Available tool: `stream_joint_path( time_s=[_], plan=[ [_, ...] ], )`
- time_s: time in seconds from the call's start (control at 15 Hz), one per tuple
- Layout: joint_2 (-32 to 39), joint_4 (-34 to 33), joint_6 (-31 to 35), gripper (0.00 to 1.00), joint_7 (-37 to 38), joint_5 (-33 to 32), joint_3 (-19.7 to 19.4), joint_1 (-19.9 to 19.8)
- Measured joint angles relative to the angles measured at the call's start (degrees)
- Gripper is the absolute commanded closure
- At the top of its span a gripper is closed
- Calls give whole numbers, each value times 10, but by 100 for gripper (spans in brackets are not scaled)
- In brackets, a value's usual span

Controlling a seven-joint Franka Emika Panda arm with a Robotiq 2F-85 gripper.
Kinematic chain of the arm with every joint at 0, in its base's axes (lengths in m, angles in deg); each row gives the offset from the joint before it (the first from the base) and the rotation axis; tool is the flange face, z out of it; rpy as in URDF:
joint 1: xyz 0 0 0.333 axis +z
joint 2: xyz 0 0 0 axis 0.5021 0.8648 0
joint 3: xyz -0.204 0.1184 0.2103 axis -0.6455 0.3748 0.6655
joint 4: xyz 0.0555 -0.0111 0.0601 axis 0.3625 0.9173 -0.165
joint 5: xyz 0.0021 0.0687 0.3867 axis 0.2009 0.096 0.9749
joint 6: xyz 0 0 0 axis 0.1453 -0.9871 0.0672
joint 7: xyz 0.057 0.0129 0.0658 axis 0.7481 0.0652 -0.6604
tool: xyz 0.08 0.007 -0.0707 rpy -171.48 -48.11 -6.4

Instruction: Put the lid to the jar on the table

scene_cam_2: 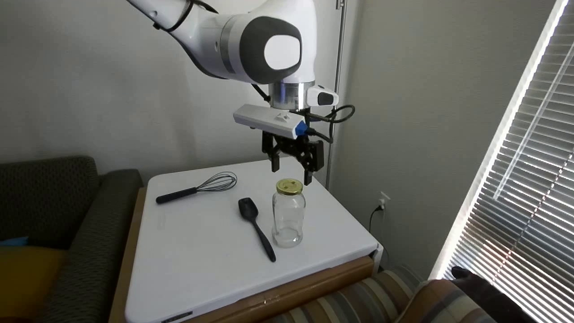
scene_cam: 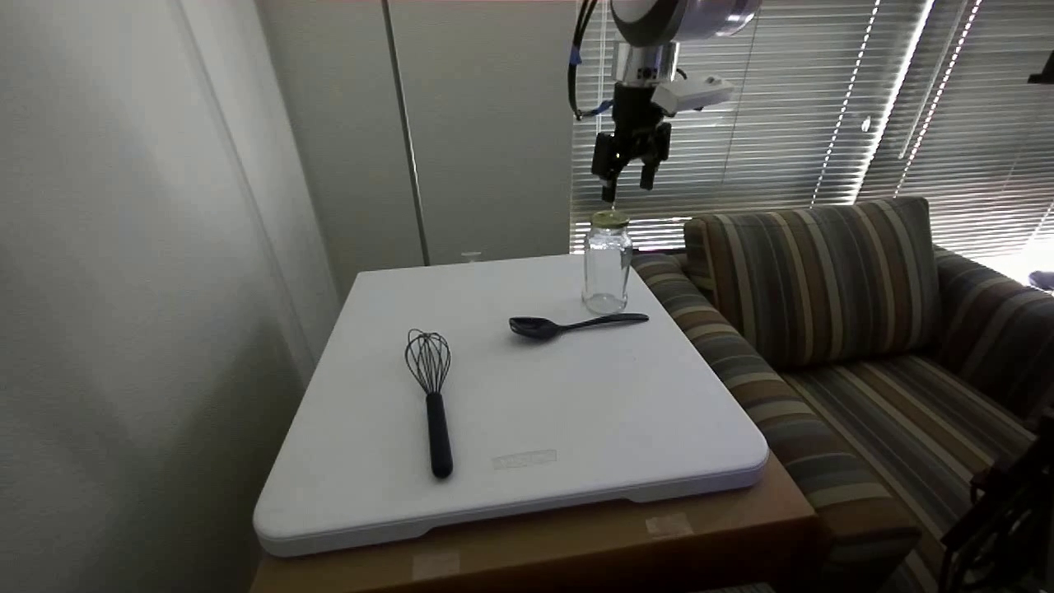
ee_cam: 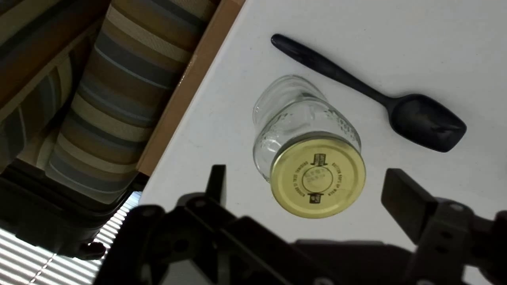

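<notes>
Lid [scene_cam_2: 289, 186] sits on jar [scene_cam_2: 288, 220] near a counter [scene_cam_2: 193, 260] corner, pincer [scene_cam_2: 291, 174] spread empty above, so placement on the table isn't done yet, tightness unclear.

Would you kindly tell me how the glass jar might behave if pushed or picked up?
The jar could tip if pushed near its lid, since it stands taller than wide. Being shiny glass, it may feel slippery. No contents show inside, so it's probably fairly light.
</notes>
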Motion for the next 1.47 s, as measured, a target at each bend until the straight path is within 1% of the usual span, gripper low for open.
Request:
stream_joint_path(
  time_s=[0.4,0.6,0.8,1.13,1.47],
  plan=[
    [-1,-2,0,0,0,-1,1,2],
    [3,-8,-1,0,-1,-1,7,2],
    [23,-33,-6,0,-4,-2,16,3],
    [57,-80,-29,0,-4,-23,15,5],
    [77,-107,-53,0,-7,-28,15,4]
  ],
)
